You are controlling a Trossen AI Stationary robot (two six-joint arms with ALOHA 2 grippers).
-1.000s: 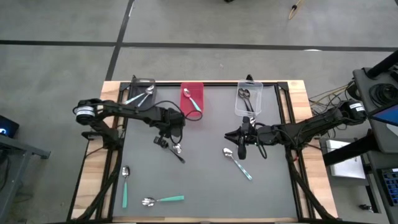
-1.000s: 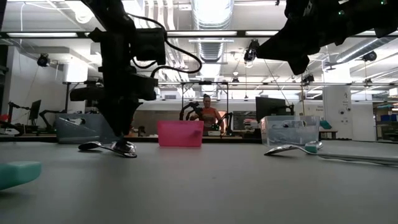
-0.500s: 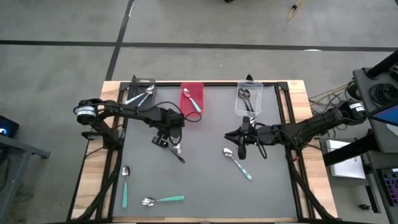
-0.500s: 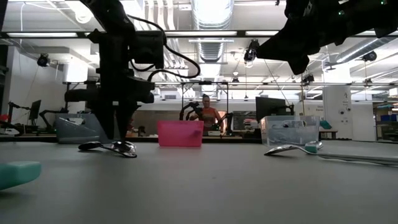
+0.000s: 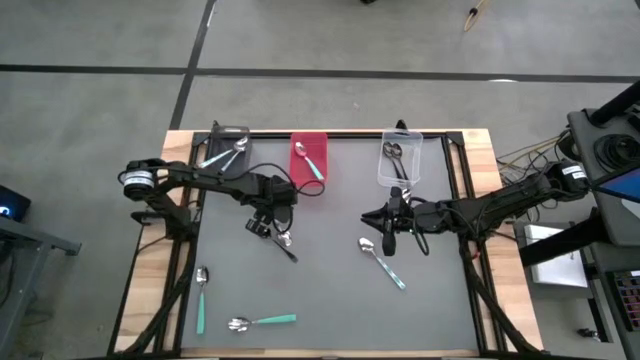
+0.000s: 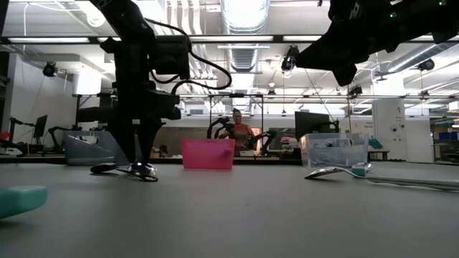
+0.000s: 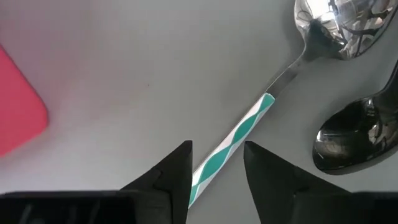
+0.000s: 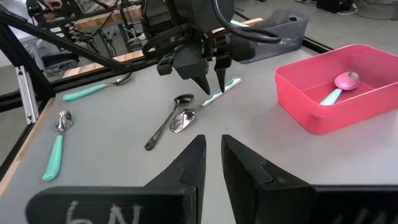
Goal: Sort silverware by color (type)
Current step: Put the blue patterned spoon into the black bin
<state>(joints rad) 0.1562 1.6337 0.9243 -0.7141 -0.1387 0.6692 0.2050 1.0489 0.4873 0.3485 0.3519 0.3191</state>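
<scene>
The left end effector (image 5: 261,226) is held low over the bench (image 5: 330,290), near its middle-left. Its fingers (image 7: 171,174) are spread apart and straddle the far end of the striped teal-and-white handle of a patterned spoon (image 7: 261,118). Nothing is gripped yet.

Compared with a second ago, only a small adjustment is seen. In the low view the fingertips, which then reached almost down to the spoon, are still about as low, only spread a little wider. The patterned spoon and the black spoon (image 8: 163,123) lying just beside it, bowls close together, have not been moved. The right end effector (image 5: 388,238) has stayed where it was, hovering right of centre with its fingers a narrow gap apart and empty.

From this it is judged that the grasp is being prepared, not completed: the handle is bracketed, but a descent and a closing are still needed.

The rest of the silverware is unchanged. One teal-handled spoon (image 5: 383,263) lies by the right arm, and two more lie near the bench's front-left (image 5: 200,296) (image 5: 263,321). Spoons already rest in the grey bin (image 5: 213,137), the red bin (image 5: 297,186) and the clear bin (image 5: 381,171). The sorting is therefore judged to be partly done.
</scene>
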